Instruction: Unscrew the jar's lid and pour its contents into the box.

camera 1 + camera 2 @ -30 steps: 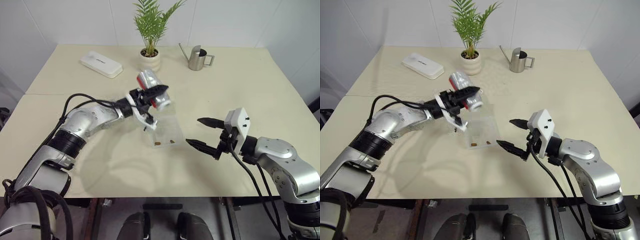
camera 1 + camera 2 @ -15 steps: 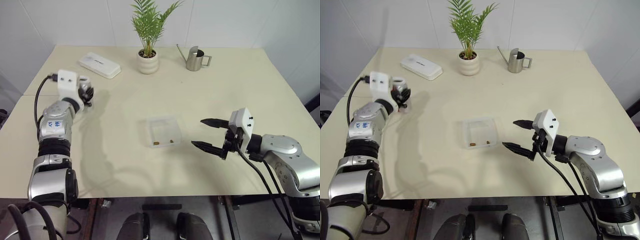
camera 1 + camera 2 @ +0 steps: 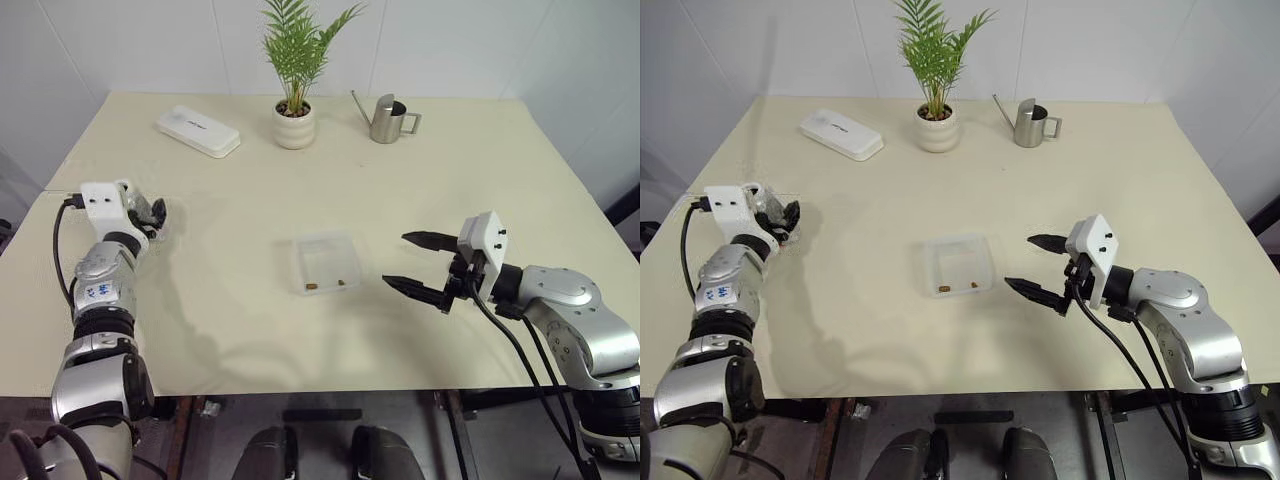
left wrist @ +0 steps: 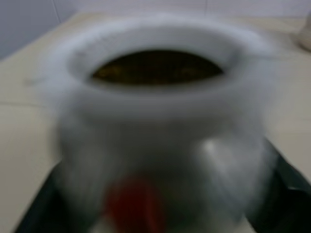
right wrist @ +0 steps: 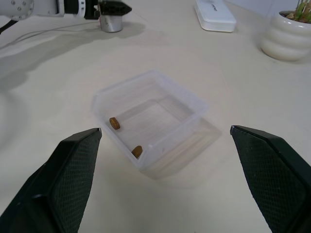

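The jar (image 4: 160, 145) stands upright on the table at the far left, its white neck open at the top and a red patch low on its side. It also appears as a small grey cylinder, the jar (image 5: 112, 23). My left gripper (image 3: 155, 213) is level and right at it. The box (image 3: 325, 240) sits mid-table with two brown pieces of the contents (image 5: 114, 123) on its floor. My right gripper (image 3: 394, 259) hovers just right of the box, open and empty. The lid is out of view.
Along the back of the table stand a white oblong case (image 3: 197, 131), a potted plant (image 3: 295, 125) and a steel watering jug (image 3: 388, 118). Bare tabletop lies between the jar and the box.
My left arm has swung from above the box out to the table's left and down, turning the jar from tipped to upright. The right arm has stayed put.
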### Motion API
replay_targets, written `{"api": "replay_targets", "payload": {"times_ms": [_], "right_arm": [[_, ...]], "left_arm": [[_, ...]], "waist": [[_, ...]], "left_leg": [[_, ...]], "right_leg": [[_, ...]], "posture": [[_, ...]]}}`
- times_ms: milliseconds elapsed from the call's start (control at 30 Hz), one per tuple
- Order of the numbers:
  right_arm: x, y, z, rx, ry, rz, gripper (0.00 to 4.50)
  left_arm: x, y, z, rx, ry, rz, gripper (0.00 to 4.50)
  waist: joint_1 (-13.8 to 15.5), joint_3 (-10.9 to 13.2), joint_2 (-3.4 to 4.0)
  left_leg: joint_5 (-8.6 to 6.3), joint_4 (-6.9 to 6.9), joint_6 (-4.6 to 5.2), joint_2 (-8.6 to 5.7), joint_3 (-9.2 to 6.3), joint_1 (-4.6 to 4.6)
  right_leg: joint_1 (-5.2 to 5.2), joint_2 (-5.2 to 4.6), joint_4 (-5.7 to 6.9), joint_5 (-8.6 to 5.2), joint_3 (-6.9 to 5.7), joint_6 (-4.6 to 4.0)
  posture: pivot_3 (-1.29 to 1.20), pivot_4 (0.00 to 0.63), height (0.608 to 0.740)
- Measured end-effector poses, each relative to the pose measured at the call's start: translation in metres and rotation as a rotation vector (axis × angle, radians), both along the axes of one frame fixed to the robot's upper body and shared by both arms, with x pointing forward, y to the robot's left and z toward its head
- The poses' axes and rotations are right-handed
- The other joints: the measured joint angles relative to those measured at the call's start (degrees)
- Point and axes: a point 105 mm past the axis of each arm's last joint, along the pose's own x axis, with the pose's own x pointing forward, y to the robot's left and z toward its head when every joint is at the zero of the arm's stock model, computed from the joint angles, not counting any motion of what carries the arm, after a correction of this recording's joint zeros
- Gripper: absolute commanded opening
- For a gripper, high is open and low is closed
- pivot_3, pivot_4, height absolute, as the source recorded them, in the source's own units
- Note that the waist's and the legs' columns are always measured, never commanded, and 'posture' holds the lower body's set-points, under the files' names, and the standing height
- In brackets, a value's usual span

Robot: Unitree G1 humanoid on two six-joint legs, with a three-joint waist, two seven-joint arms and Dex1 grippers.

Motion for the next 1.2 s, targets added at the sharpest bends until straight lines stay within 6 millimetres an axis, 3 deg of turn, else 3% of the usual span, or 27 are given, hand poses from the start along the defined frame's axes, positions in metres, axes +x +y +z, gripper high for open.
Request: {"api": "replay_targets", "payload": {"times_ms": [200,400,633,733,833,1000,1200], "right_arm": [[-0.004,0.002,-0.003,0.002,0.002,0.007,4.5],[-0.013,0.007,-0.007,0.011,0.026,0.029,4.5],[-0.018,0.008,-0.005,-0.001,0.019,0.076,4.5],[-0.019,0.007,0.003,0.003,-0.033,0.102,4.5],[-0.013,-0.001,0.015,0.017,-0.098,0.116,4.5],[-0.012,-0.027,0.038,0.002,-0.081,0.144,4.5],[-0.026,-0.04,0.03,-0.098,0.019,0.197,4.5]], "left_arm": [[-0.019,0.01,-0.001,0.055,-0.038,0.015,4.47],[-0.071,0.022,-0.019,0.239,0.065,-0.091,4.47],[-0.113,0.035,-0.013,0.408,0.169,-0.231,4.47],[-0.121,0.017,-0.003,0.508,0.158,-0.388,4.47],[-0.122,-0.016,0.013,0.554,0.087,-0.565,4.47],[-0.126,-0.06,0.035,0.529,-0.016,-0.821,4.47],[-0.129,-0.084,0.034,0.549,-0.016,-0.999,4.47]], "waist": [[-0.14,0.0,0.0],[-0.64,0.0,0.0],[-0.01,0.0,0.01],[0.17,0.0,0.01],[0.15,0.0,0.01],[-0.12,0.03,0.08],[-0.17,0.04,0.07]], "left_leg": [[-0.04,-0.07,-0.03,0.0,0.0,0.0],[-0.11,-0.13,-0.15,0.14,0.01,0.05],[-0.32,-0.23,-0.53,0.16,-0.02,0.16],[-0.31,-0.37,-0.55,0.1,-0.02,0.17],[-0.29,-0.54,-0.57,-0.03,0.03,0.19],[-0.17,-0.89,-0.4,-0.03,0.07,0.24],[-0.11,-0.91,-0.12,0.07,0.39,0.37]], "right_leg": [[-0.02,-0.01,-0.03,0.0,0.0,0.0],[-0.03,-0.03,-0.09,-0.02,0.06,-0.04],[0.04,-0.5,-0.53,0.13,0.26,-0.3],[0.04,-0.61,-0.65,0.15,0.3,-0.33],[0.04,-0.7,-0.76,0.18,0.3,-0.28],[0.0,-0.66,-0.59,0.18,-0.03,-0.29],[0.05,-0.1,-0.66,0.15,-0.39,-0.32]], "posture": [[0.0,0.15,0.74],[0.0,0.15,0.74],[0.0,0.15,0.74],[0.0,0.15,0.74],[0.0,0.15,0.74],[0.0,0.15,0.74],[0.0,0.15,0.74]]}}
